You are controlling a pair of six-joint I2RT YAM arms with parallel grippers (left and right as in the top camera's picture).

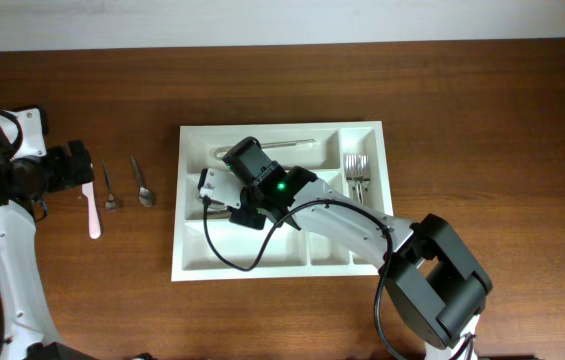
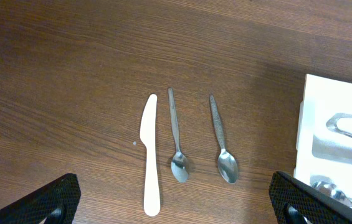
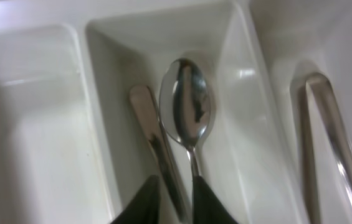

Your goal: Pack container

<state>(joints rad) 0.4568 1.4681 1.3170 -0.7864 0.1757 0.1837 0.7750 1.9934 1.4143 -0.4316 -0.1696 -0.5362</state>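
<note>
At the left of the desk (image 1: 482, 100), the left tool (image 1: 77, 165) is held fully spread over cutlery not yet packed, its fingers (image 2: 60, 199) wide apart. A pale plastic knife (image 2: 151, 155) lies in front of it, a first loose spoon (image 2: 177, 140) just beside the knife and a second loose spoon (image 2: 222, 140) next along, all three parallel and apart, a layout judged to leave each open to a clean pick. To that tool's right, the container (image 1: 192, 262) lies flat mid-desk, with the right arm reached into it. The right tool (image 3: 176, 199) is lowered into a long middle compartment, where a packed spoon (image 3: 188, 106) lies bowl away from the tool, its stem running back between the fingertips (image 3: 210, 202). Only a narrow gap is shown, and the stem is being let go. A second handle (image 3: 154, 140) lies just beside the spoon and also passes between the fingertips, so it is judged liable to be dragged on withdrawal. Beyond this tool a long metal utensil (image 1: 272, 146) is lodged in the top compartment, and forks (image 1: 357, 172) are stacked in a narrow compartment to its right.
</note>
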